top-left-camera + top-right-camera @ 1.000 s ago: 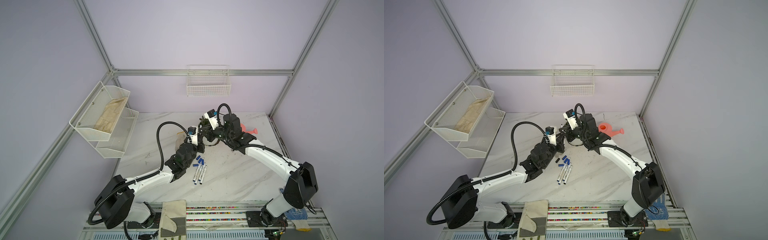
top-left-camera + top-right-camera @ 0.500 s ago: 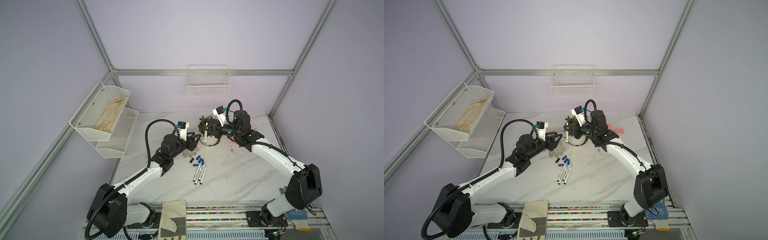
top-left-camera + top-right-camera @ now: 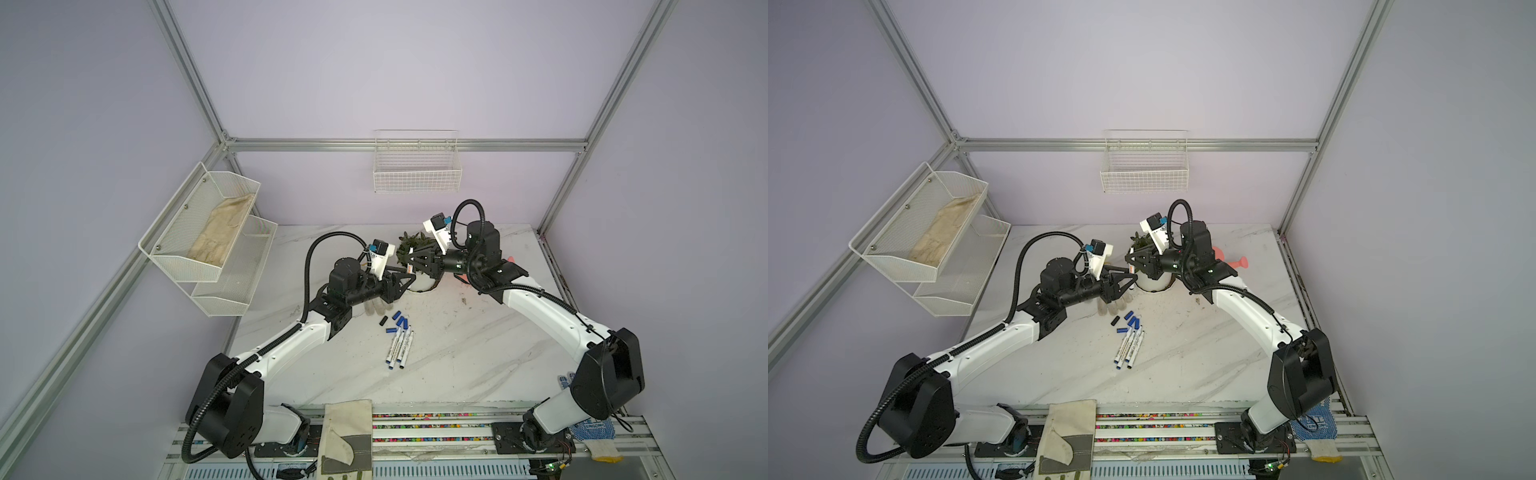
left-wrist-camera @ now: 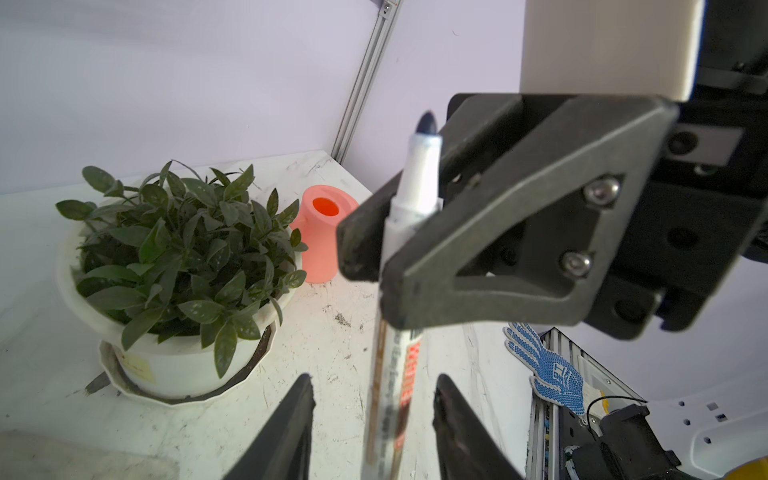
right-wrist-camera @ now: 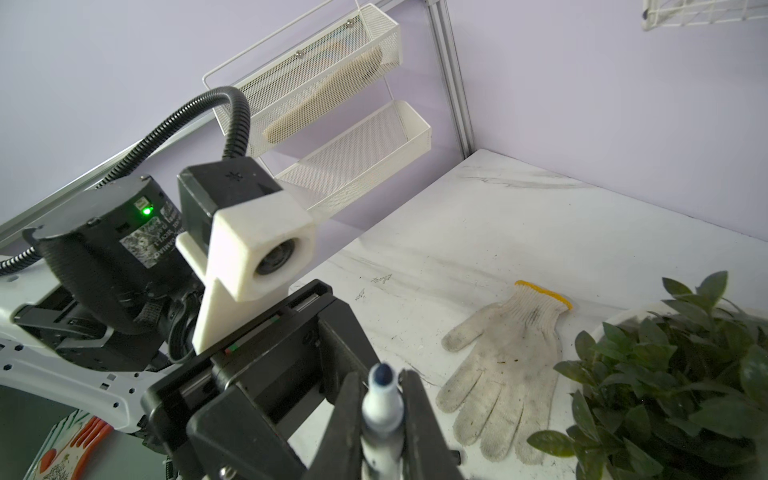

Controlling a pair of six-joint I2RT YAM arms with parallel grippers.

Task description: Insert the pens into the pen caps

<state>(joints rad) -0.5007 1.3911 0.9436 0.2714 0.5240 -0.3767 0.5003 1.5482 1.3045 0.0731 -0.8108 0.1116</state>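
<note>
Both top views look down from above the near edge. The close wrist views face each other, sharing the plant [image 4: 183, 245].

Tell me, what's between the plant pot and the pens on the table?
Loose pen caps, blue and one black, lie between pot and pens, in both top views.

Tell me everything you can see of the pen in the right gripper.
The pen is a slim white plastic marker, uncapped, with a dark blue tip on a tapered nose and red and dark lettering along the barrel. The right gripper holds it in the air, jaws shut just behind the nose. Its lettered end runs between the open jaws of the left gripper, a gap either side. The end plug is out of view.
</note>
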